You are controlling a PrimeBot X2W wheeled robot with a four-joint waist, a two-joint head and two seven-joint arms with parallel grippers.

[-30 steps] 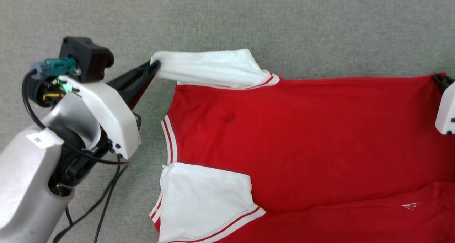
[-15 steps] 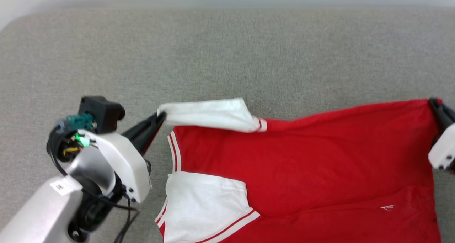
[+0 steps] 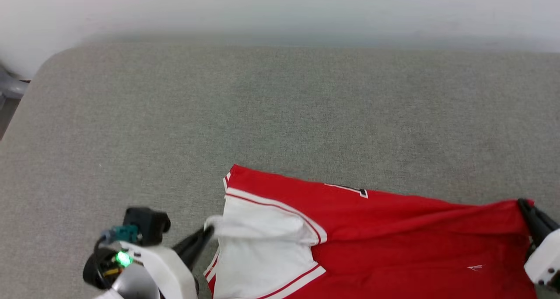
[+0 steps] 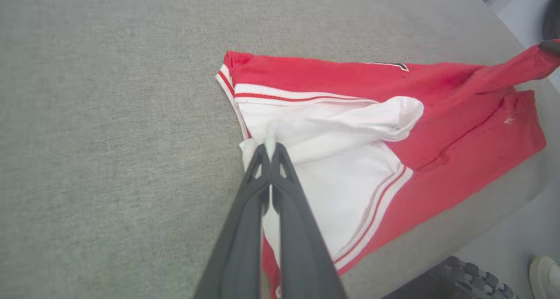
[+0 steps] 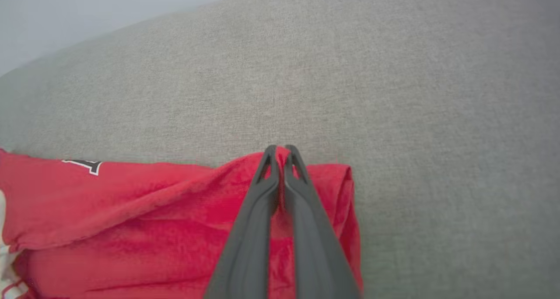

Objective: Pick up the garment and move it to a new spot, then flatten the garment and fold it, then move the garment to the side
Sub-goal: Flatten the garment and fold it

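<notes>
A grey cloth-covered worktop [image 3: 306,106] with a rounded far-left corner takes up most of the head view; the garment [image 3: 393,246] lies along its near side, from the lower middle to the lower right, doubled over on itself so that its far edge is a long red fold. It is red, with two white sleeves at its left end; the upper sleeve [image 3: 262,222] is bunched and drawn leftward over the lower sleeve [image 3: 258,264], which lies flat and carries red-and-white stripes along its cuff.

The left gripper [image 3: 209,232] is closed tight on the edge of the upper sleeve; in the left wrist view its two dark fingers [image 4: 284,189] meet at the tips with a pinch of white cloth between them. The right gripper [image 3: 523,205] is closed too – clamped on the red corner at the garment's right end, which the right wrist view shows gathered into folds around the fingertips [image 5: 292,152].

Near the far fold sits a scrap of black, white-outlined lettering [image 3: 350,189]; a tiny white mark [image 3: 477,267] shows on the red cloth near the right end – too small to read.
</notes>
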